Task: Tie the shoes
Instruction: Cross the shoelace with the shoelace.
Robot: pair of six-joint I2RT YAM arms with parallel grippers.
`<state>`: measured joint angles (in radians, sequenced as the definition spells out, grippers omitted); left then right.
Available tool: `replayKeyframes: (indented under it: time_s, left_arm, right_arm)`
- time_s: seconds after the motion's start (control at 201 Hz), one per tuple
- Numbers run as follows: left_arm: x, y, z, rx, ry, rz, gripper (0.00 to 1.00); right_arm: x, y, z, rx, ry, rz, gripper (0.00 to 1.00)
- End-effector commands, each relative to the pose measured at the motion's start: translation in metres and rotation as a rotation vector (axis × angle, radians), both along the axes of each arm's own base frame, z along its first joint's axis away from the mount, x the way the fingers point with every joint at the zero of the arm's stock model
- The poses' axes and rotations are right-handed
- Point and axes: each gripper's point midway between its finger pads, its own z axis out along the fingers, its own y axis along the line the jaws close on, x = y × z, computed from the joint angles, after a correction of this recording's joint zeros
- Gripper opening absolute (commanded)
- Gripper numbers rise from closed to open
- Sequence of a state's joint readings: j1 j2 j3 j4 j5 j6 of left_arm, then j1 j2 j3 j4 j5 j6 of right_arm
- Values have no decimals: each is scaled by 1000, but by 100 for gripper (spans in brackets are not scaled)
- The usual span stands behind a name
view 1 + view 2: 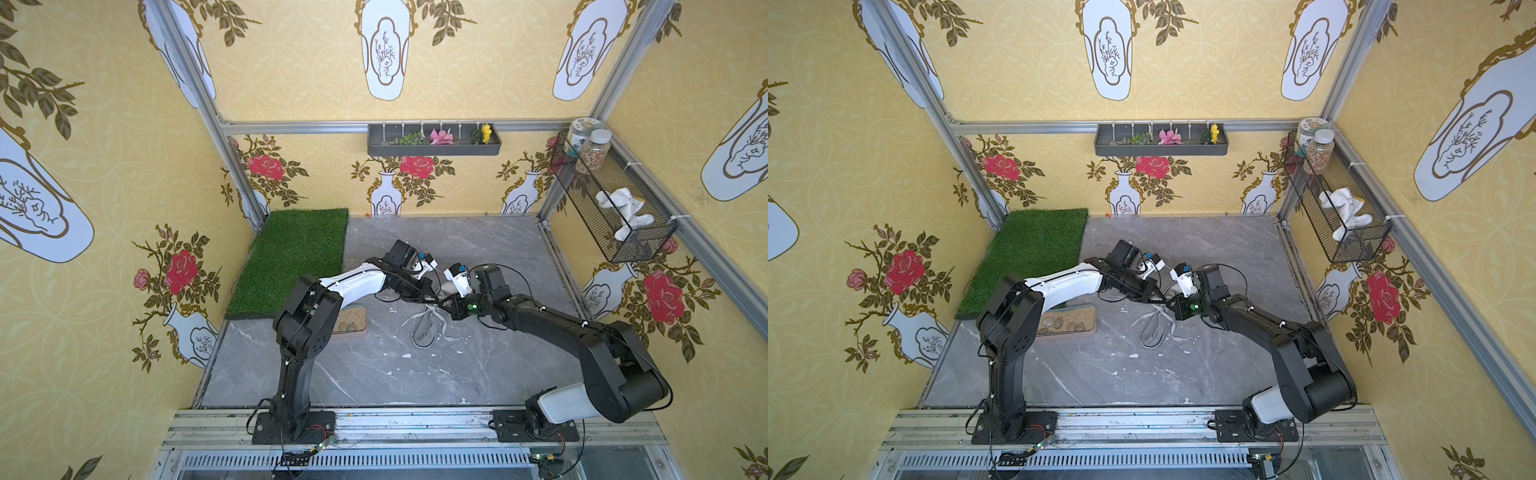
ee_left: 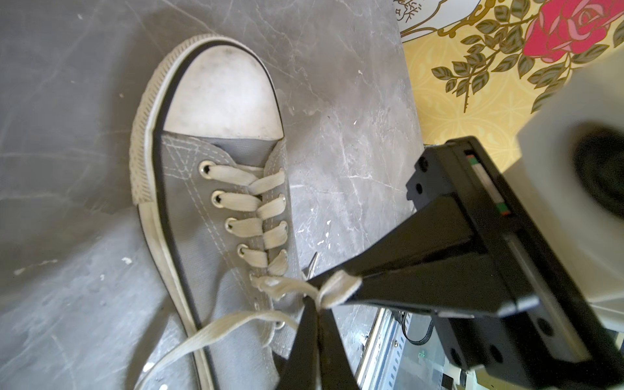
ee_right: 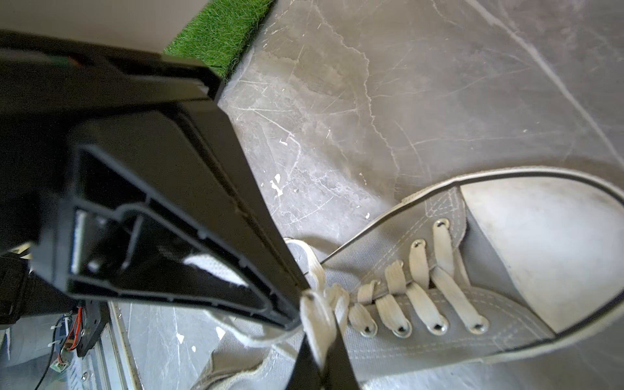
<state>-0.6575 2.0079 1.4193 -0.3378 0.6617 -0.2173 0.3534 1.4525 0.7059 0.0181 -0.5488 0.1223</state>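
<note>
Item: single grey canvas low-top sneaker with white rubber toe cap; lies flat on its sole at mid-floor on the grey marble-patterned surface, between the two arms.

Fittings: long flat pale-grey laces; threaded crosswise through every eyelet pair that shows; two free lengths trail loose, one off each side of the shoe.

Left gripper: fingers closed together, pinching lace just above the topmost eyelets. Right gripper: likewise closed, nipping a small fold of lace; the two tips are almost touching.

Progress, judged: lacing complete; the strands appear gathered or crossed at the throat; no bow or snug knot to be seen; looping, tucking and drawing tight all remain; early to middle stage.

Surroundings: green artificial-turf mat at the far left corner; tan oblong tray of pebbles well apart from the shoe, partly under the left arm; small white flecks scattered about; black wire-mesh wall basket and dark grey wall shelf of artificial flowers, both out of reach of the work.

Obstructions: none on the floor; the crowding is the grippers' own, each masking the crossing in both top views.
</note>
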Motion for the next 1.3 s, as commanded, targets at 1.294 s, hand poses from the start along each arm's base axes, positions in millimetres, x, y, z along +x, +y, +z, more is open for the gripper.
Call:
replayKeyframes:
  time_s: [1.294]
  left_arm:
    - [-3, -2, 5, 2, 81, 75, 0]
  right_arm:
    - [-26, -6, -2, -59, 13, -129, 43]
